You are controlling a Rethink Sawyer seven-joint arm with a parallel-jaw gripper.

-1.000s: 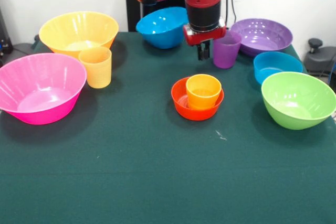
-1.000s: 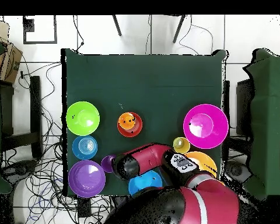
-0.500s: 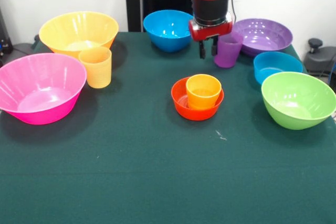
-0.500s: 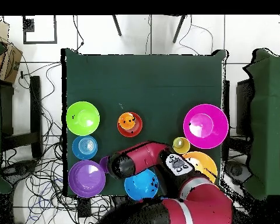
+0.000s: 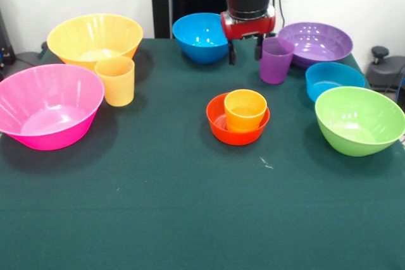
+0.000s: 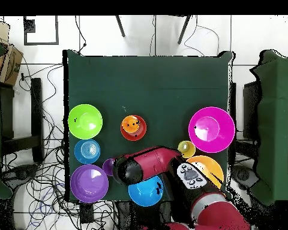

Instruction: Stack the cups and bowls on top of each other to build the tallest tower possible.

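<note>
The tower stands mid-table: the orange cup (image 5: pixel 245 109) sits upright inside the small red-orange bowl (image 5: pixel 217 120), and it also shows in the overhead view (image 6: pixel 133 127). My gripper (image 5: pixel 245 50) is open and empty, hanging just left of the purple cup (image 5: pixel 274 60), with its right finger close to the cup's rim. The medium blue bowl (image 5: pixel 199 36) is behind the gripper on the left. The yellow-orange cup (image 5: pixel 116 80) stands in front of the big yellow bowl (image 5: pixel 95 38). In the overhead view the arm (image 6: pixel 143 166) covers the gripper and part of the purple cup (image 6: pixel 108 166).
The big pink bowl (image 5: pixel 47 105) is at the left edge of the green table (image 5: pixel 190 194). The wide purple bowl (image 5: pixel 315 42), the small blue bowl (image 5: pixel 334 79) and the lime green bowl (image 5: pixel 359 119) line the right side.
The gripper has opened from shut and risen a little, staying just left of the purple cup. The medium blue bowl has moved a little to the right and forward.
</note>
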